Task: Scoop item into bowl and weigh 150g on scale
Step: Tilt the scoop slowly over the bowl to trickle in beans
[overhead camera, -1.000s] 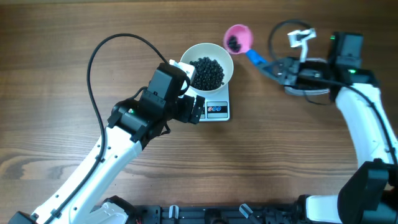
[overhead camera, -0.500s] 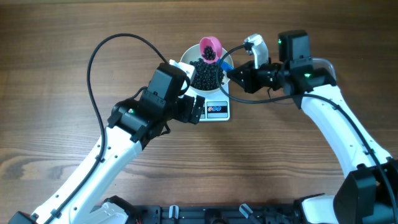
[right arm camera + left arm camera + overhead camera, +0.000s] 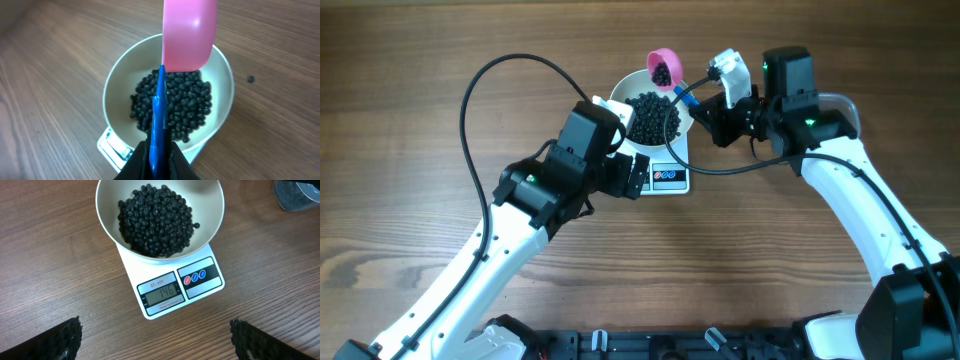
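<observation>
— Pellets (image 3: pixel 653 116) first: where are they?
— Heaped dark in the white bowl (image 3: pixel 210 210), which sits on the scale (image 3: pixel 150 287) on the wooden counter (image 3: pixel 420 150). One lies apart on the bowl's inner wall, and a stray pellet (image 3: pixel 251 78) lies on the counter beside the bowl.
— And the scale's display (image 3: pixel 161 294)?
— It reads 146, with the coloured buttons (image 3: pixel 195 276) just beside it.
— Right claw (image 3: pixel 156 159)?
— Pressed together on the blue handle (image 3: pixel 160 115) of the pink scoop (image 3: pixel 663 66). The scoop is held above the bowl's far rim, with a few pellets dark inside it.
— Is it touching the bowl?
— I cannot tell from these views.
— Left claw (image 3: pixel 157 340)?
— Spread wide and holding nothing. Its two dark fingertips (image 3: pixel 60 340) sit at the lower corners of the wrist view. It hangs by the display end of the scale, facing down at the bowl and the display.
</observation>
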You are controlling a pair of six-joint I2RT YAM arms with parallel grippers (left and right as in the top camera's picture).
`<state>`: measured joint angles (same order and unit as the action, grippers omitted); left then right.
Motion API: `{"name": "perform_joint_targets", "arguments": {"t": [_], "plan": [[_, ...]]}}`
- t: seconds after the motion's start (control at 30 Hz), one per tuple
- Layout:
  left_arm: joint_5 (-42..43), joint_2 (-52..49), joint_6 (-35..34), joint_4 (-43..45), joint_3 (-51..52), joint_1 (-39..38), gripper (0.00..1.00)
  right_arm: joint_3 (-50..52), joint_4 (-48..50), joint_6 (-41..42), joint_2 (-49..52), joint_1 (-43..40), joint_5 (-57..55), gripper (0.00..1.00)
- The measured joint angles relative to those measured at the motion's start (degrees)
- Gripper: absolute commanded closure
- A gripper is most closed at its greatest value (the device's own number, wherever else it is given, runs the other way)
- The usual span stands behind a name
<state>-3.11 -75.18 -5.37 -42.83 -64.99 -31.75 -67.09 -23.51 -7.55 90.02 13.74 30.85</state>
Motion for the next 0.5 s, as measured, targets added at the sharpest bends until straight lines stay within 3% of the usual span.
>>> {"name": "perform_joint_targets", "arguments": {"t": [0.5], "plan": [[0.0,0.0,0.0,0.0,0.0,0.0,0.00,0.0,-0.3,-1.7,0.0,0.0,1.2,0.96]]}}
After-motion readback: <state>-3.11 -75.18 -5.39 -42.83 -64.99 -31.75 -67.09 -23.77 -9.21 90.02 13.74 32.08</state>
